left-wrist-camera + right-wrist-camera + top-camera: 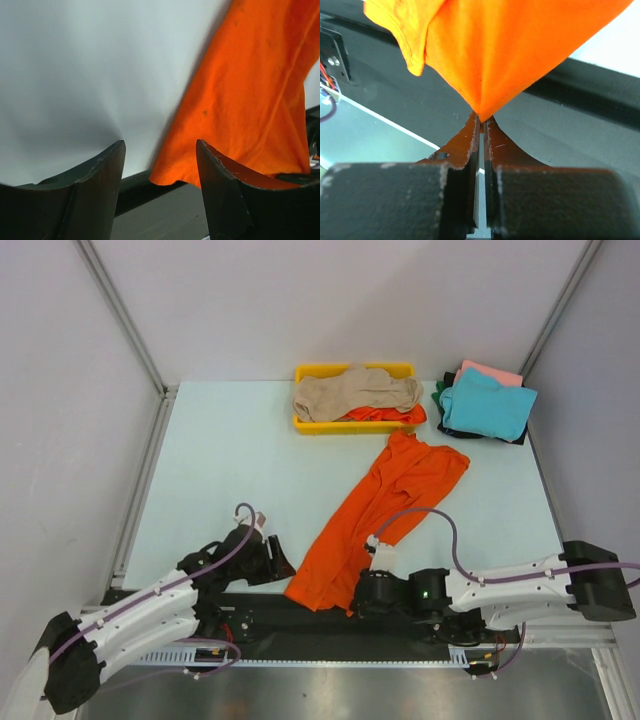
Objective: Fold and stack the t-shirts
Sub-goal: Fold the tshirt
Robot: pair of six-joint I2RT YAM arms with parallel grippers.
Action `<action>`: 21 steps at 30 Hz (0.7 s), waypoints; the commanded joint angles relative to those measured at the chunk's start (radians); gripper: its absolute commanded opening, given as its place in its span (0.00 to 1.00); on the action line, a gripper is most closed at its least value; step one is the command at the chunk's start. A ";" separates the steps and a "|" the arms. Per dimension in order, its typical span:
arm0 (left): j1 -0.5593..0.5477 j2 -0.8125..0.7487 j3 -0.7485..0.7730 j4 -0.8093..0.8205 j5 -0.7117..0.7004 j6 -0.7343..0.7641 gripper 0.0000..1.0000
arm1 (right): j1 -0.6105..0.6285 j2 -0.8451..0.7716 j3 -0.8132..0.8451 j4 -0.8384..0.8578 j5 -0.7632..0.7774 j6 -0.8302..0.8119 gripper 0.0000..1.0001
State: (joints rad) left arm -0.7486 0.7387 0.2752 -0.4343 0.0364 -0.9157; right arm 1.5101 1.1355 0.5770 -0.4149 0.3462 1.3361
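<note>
A bright orange t-shirt (395, 495) lies stretched in a long diagonal from near the tray down to the table's near edge. My right gripper (350, 606) is shut on its lower hem; in the right wrist view the cloth (510, 50) fans up out of the pinched fingertips (482, 119). My left gripper (285, 565) stands open just left of the shirt's lower corner. In the left wrist view that corner (240, 110) lies ahead of the spread fingers (160, 145), nothing between them. A beige t-shirt (355, 392) lies crumpled in the tray. Teal (488, 405), pink (492, 371) and dark t-shirts sit stacked at the back right.
The yellow tray (312, 423) stands at the back centre, with more orange cloth (385, 414) under the beige shirt. A black rail (300, 625) runs along the near edge below the shirt's hem. Metal frame posts rise at both back corners.
</note>
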 commanded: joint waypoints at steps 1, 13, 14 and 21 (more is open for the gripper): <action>-0.050 0.001 -0.033 0.065 0.057 -0.018 0.64 | 0.021 0.021 0.009 -0.021 -0.007 0.041 0.00; -0.166 -0.001 -0.088 0.106 0.039 -0.092 0.42 | 0.045 0.041 -0.028 0.001 -0.016 0.086 0.00; -0.166 -0.005 -0.090 0.109 0.039 -0.092 0.38 | 0.047 0.041 -0.032 0.001 -0.016 0.087 0.00; -0.179 -0.045 -0.045 0.129 0.059 -0.087 0.00 | 0.045 -0.014 -0.005 -0.105 0.002 0.063 0.00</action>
State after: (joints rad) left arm -0.9108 0.7322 0.1974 -0.3202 0.0830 -1.0016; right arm 1.5478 1.1774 0.5480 -0.4320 0.3134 1.3975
